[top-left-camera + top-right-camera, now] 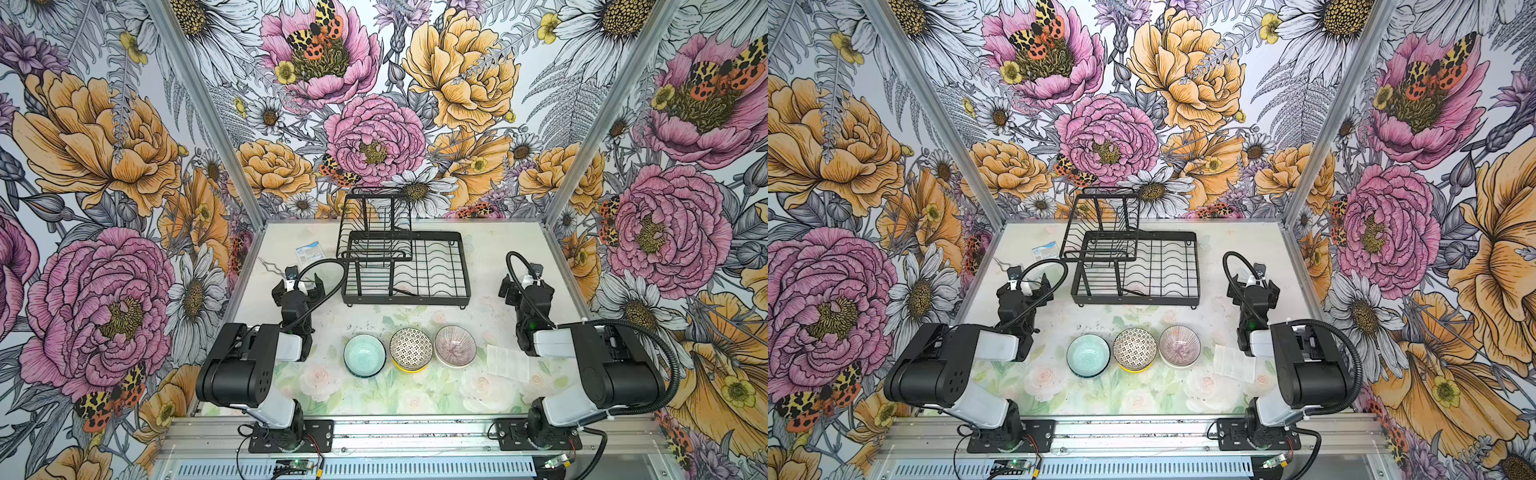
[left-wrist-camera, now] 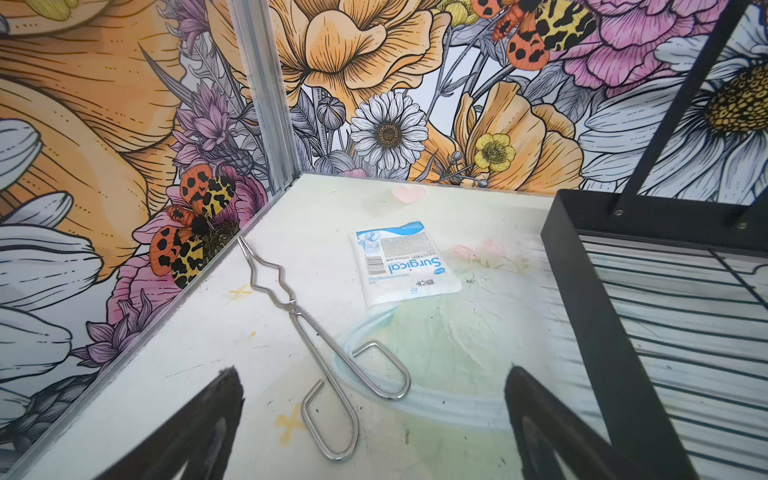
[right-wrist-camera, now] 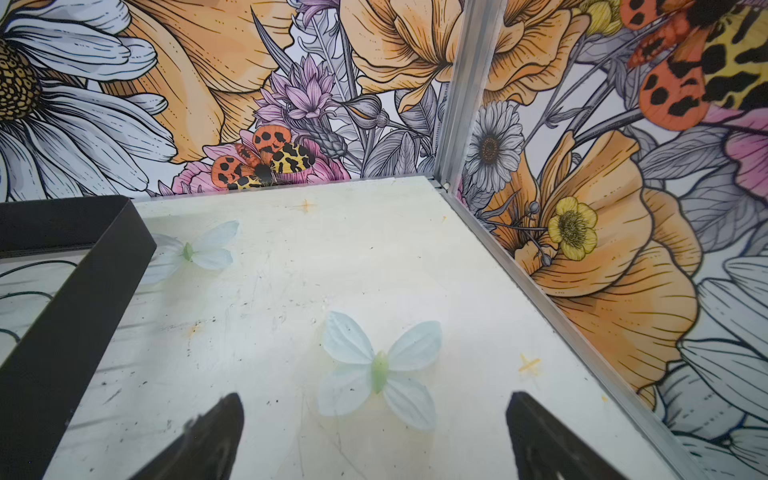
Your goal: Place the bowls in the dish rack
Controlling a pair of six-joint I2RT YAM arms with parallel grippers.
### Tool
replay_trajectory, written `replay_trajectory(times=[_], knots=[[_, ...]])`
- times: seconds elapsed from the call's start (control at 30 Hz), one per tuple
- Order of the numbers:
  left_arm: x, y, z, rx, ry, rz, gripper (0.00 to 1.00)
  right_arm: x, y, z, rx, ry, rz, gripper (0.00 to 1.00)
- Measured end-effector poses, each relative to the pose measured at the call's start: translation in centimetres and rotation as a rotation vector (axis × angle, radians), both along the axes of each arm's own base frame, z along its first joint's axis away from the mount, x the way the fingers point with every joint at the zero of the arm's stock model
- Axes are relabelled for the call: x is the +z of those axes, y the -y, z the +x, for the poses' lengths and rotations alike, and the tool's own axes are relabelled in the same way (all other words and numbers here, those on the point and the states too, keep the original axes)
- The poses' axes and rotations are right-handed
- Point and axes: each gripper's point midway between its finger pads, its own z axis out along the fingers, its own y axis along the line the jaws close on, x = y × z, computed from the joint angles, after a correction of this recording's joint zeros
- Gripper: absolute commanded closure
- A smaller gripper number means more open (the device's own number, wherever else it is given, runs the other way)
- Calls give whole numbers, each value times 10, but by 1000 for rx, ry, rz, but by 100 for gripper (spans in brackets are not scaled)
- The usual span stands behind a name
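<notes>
Three bowls stand in a row near the table's front in both top views: a pale teal one (image 1: 364, 355) (image 1: 1088, 355), a black-and-white one (image 1: 410, 348) (image 1: 1134, 347) nested in a yellow bowl (image 1: 409, 368) (image 1: 1133, 369), and a pink lined one (image 1: 455, 346) (image 1: 1180, 345). Behind them the black wire dish rack (image 1: 405, 300) (image 1: 1133, 300) (image 2: 590, 316) (image 3: 75, 299) holds nothing. My left gripper (image 1: 297, 283) (image 1: 1025, 288) (image 2: 372, 370) hovers open left of the rack. My right gripper (image 1: 525, 282) (image 1: 1252, 286) (image 3: 375, 395) hovers open to its right. Both are empty.
Metal tongs (image 2: 316, 357) (image 1: 270, 266) and a surgical packet (image 2: 405, 262) (image 1: 309, 251) lie at the back left, the tongs partly on the table top's pale curved print. A clear ridged sheet (image 1: 508, 361) lies right of the bowls. Flowered walls enclose three sides.
</notes>
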Motion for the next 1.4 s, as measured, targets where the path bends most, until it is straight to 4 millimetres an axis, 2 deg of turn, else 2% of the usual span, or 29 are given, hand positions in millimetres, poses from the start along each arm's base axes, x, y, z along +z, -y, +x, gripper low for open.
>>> replay_trajectory(times=[0.5,0.73,1.1,1.2,1.3,1.37,1.4], knots=[[-4,-3,4,-35,-24,-15,1,0,0,0,0,0,0,1],[-6,2,5,-63,-30,-31,1,0,0,0,0,0,0,1],[-4,-2,1,-36,-40,-41,1,0,0,-1,-6,-2,-3,1],[23,-11,-6,17,-15,-39,1,0,-4,0,0,-4,-14,1],[68,-15,-9,65,47,-44,1,0,-9,0,13,-6,-22,1],[102,-13,-13,87,87,-52,1,0,-11,0,18,-7,-26,1],[112,-10,-15,92,95,-59,1,1,-11,0,18,-7,-28,1]])
